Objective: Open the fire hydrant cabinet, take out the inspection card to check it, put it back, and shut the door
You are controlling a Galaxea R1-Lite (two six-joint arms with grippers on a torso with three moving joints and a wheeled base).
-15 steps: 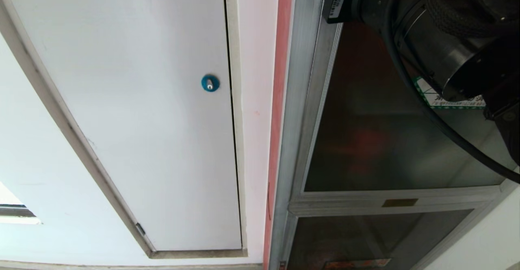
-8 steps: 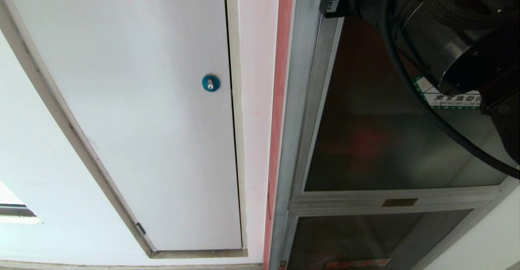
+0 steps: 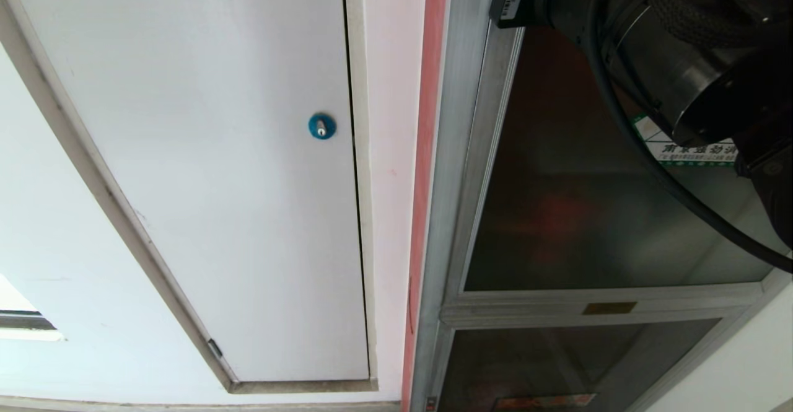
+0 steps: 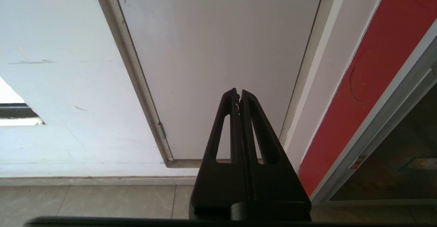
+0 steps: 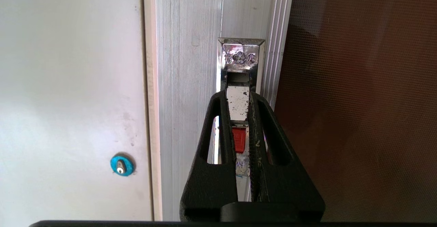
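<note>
The right gripper is clamped on the pull tab of the chrome latch set in the silver frame of the door, one black finger on each side of the tab. A red catch shows in the narrow gap between the fingers, below the tab. The latch sits on the frame's vertical edge, just beside the dark frosted glass. The door is closed against the fire hydrant cabinet, with a dim red glow showing through the glass. A green-bordered sticker on the glass is partly hidden behind the right arm. Beside the cabinet frame are a red strip and a white door with a blue round lock. The left gripper hangs low before the white door's bottom corner, its fingers pressed together and holding nothing.
</note>
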